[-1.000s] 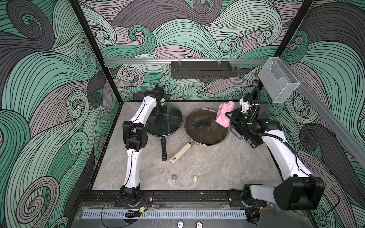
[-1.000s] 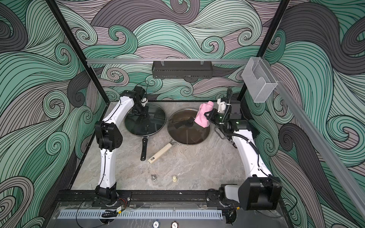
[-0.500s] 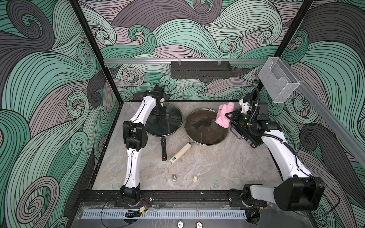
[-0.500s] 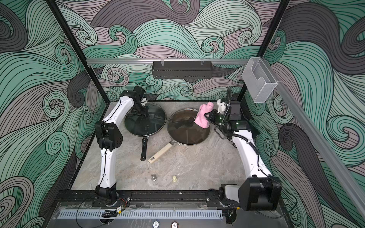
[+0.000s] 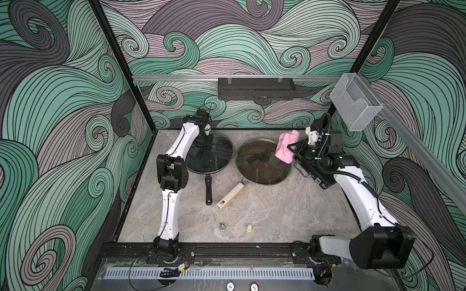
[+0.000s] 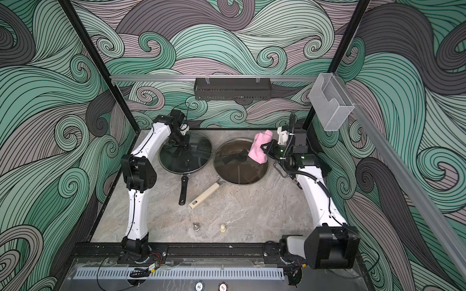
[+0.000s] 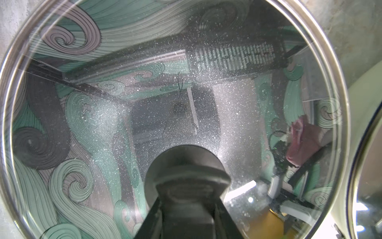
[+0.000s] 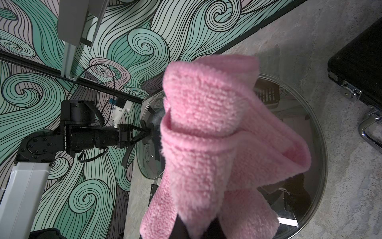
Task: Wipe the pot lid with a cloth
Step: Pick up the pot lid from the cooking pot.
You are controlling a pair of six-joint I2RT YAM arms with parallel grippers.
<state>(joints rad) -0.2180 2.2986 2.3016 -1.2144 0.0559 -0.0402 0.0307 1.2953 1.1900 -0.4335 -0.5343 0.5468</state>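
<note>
Gripping: right tool [image 5: 291, 146], jaws closed on the bunched pink cloth [image 8: 206, 134].
Cloth place: held off the counter [image 5: 277, 214], over the far-right rim of the beige-handled pan's lid [image 5: 262, 173]; contact with the glass cannot be told.
Left tool [image 8: 148, 130]: pointed down at the black-handled pan's lid [image 5: 216, 161], closed around its black knob [image 7: 187, 165].
Black-handled pan's lid: glass with a steel rim, seated on its pan near the far edge, toward the far-left corner; white-specked in the left wrist view.
Beige-handled pan's lid: glass, near the middle of the far edge, just beside the other lid; black bar handle [image 5: 259, 158] on top.
Pan handles: black handle [image 5: 208, 190] and beige handle [image 5: 230, 195], both reaching toward the near edge.
Black case [image 8: 361, 51]: by the right edge, beneath the right arm.
Small pieces: grey piece [image 5: 222, 226] and cream piece [image 5: 249, 227], close to the near edge, apart.
</note>
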